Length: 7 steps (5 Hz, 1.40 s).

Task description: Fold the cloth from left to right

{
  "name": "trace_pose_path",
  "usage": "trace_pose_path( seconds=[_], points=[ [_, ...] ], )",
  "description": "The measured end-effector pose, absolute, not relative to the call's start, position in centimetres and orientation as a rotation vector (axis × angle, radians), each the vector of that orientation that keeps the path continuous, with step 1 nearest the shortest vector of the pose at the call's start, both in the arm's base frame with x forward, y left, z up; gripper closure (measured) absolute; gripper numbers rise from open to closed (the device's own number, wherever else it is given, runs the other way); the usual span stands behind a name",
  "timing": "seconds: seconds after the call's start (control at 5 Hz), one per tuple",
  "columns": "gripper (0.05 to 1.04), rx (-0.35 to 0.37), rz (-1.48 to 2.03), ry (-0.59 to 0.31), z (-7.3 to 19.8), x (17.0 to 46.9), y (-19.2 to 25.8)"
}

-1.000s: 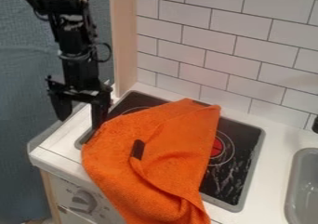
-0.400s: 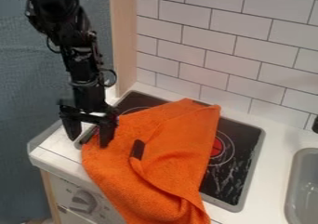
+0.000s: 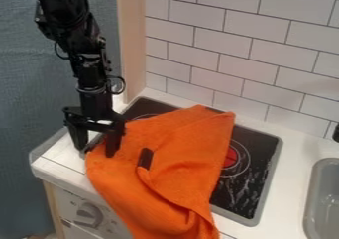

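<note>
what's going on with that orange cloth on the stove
A robot arm has its open gripper at the left edge of the orange cloth, seemingly about to grasp it for a fold to the right. The cloth lies rumpled across the black stovetop, hanging over the counter's front, and the left-to-right fold looks unfinished.

Slanting view down onto the stove [image 3: 248, 201], fairly close

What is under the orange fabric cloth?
The orange fabric cloth lies over the flat black cooktop and the front of the white counter. A round red-centred burner partly shows past its right edge; whatever else it covers cannot be seen.
</note>
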State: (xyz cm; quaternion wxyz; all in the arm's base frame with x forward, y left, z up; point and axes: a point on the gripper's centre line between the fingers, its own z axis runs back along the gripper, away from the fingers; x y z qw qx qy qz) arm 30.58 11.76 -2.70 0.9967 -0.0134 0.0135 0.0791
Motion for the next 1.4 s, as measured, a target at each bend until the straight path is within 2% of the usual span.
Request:
trace_pose_path(
  seconds=[0.4,0.6,0.8,1.0,1.2,1.4],
  points=[
    [0.731,-0.011,0.170,0.026,-2.7,30.6,12.0],
    [0.895,-0.013,0.168,0.035,-2.6,30.6,12.0],
    [0.991,-0.021,0.163,0.045,-2.2,30.7,11.9],
    [1.014,-0.035,0.164,0.057,-1.7,30.8,11.2],
    [1.016,-0.048,0.181,0.007,1.0,31.8,10.9],
    [1.016,-0.063,0.184,0.004,3.0,32.4,9.8]
  ],
)
